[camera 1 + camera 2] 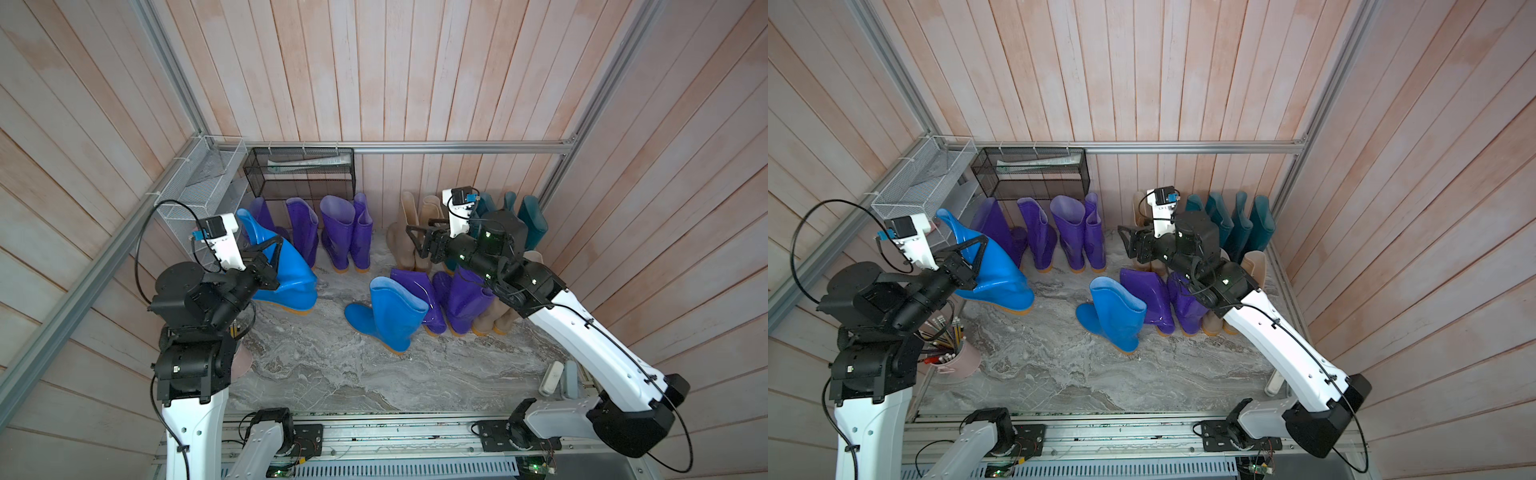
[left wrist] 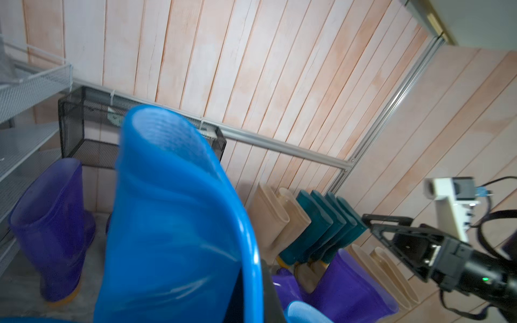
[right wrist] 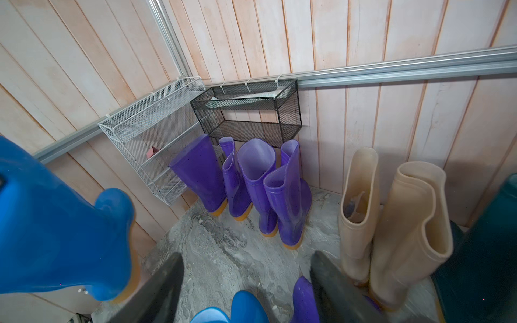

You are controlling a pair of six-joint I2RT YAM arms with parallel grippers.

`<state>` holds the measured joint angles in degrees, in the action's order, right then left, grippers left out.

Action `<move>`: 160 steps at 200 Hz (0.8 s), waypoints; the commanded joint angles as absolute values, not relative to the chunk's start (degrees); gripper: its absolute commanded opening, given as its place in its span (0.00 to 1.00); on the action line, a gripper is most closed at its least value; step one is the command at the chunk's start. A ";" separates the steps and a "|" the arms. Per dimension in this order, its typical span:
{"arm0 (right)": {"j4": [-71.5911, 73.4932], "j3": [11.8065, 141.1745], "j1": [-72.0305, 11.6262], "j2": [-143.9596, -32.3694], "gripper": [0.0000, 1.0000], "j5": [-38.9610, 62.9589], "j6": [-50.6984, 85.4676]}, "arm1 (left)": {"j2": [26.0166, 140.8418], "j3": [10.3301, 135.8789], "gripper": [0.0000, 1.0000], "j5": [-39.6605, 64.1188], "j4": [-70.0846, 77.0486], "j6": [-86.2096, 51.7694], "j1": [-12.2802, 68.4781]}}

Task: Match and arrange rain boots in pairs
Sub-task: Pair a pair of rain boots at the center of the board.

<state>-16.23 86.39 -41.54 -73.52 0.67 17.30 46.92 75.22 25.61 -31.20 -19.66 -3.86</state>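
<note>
My left gripper [image 1: 266, 255] [image 1: 973, 253] [image 2: 253, 285] is shut on the top rim of a bright blue rain boot [image 1: 291, 276] [image 1: 1003, 280] [image 2: 167, 223]. It holds the boot tilted at the left, the orange sole well clear of the floor. A second blue boot [image 1: 395, 316] [image 1: 1117, 316] stands mid-floor. Beside it are purple boots [image 1: 459, 299] and beige ones [image 1: 494, 318]. Along the back wall stand several purple boots [image 1: 340, 237] [image 3: 265, 181], beige boots [image 1: 409, 232] [image 3: 391, 209] and dark teal boots [image 1: 532, 220] [image 1: 1237, 224]. My right gripper [image 1: 415, 243] [image 1: 1127, 243] [image 3: 246, 254] hangs open and empty beside the back beige boots.
A black mesh rack [image 1: 299, 170] and a white mesh rack [image 1: 195, 183] hang in the back left corner. A pink cup of pencils [image 1: 959, 357] stands by the left arm's base. A small white object [image 1: 550, 378] lies at the front right. Plank walls close in three sides.
</note>
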 commanded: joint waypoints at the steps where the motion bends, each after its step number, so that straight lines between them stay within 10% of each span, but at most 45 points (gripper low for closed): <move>1: -17.01 81.89 -41.57 -69.68 0.73 -1.73 16.42 | 45.66 70.99 0.00 22.67 -29.07 -12.59 -3.78; 160: -12.62 70.89 -41.55 -68.67 0.74 2.31 18.77 | 61.17 64.46 0.00 30.12 -32.75 4.87 -1.87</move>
<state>-15.00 72.20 -41.54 -68.60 1.65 18.02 63.44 63.83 30.98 -37.89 1.80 -2.44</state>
